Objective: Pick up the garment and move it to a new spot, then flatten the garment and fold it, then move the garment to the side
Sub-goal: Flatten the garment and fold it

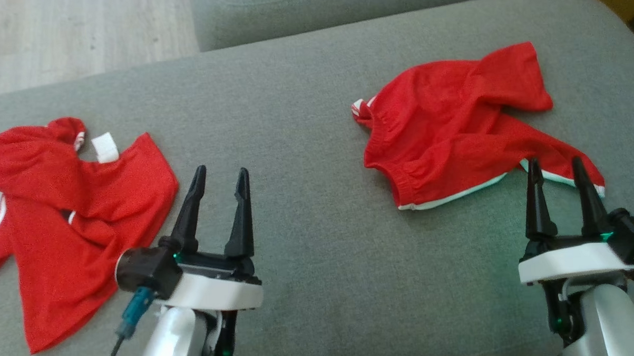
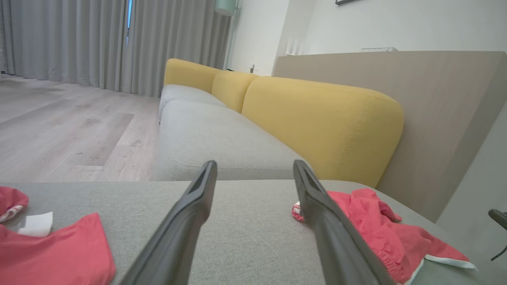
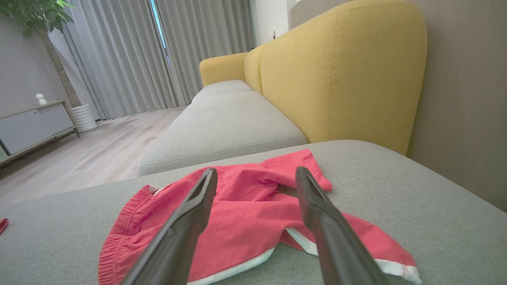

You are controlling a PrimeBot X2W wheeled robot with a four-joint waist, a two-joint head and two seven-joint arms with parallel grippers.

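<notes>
Two red garments lie crumpled on the grey cushion (image 1: pixel 303 94). Red shorts (image 1: pixel 442 131) with white trim are at the right, seen too in the right wrist view (image 3: pixel 245 213) and the left wrist view (image 2: pixel 380 229). A red shirt (image 1: pixel 70 207) with a white collar tab is at the left, its edge also in the left wrist view (image 2: pixel 59 253). My right gripper (image 1: pixel 554 163) is open, its fingertips at the shorts' near hem, and nothing lies between the fingers (image 3: pixel 255 172). My left gripper (image 1: pixel 222 172) is open over bare cushion just right of the shirt (image 2: pixel 254 165).
A yellow backrest (image 3: pixel 340 71) rises beyond the cushion's far right side. Another grey sofa seat (image 1: pixel 316 9) adjoins at the back. Wooden floor (image 1: pixel 54 39) lies past the cushion's far left edge. A bare stretch of cushion separates the two garments.
</notes>
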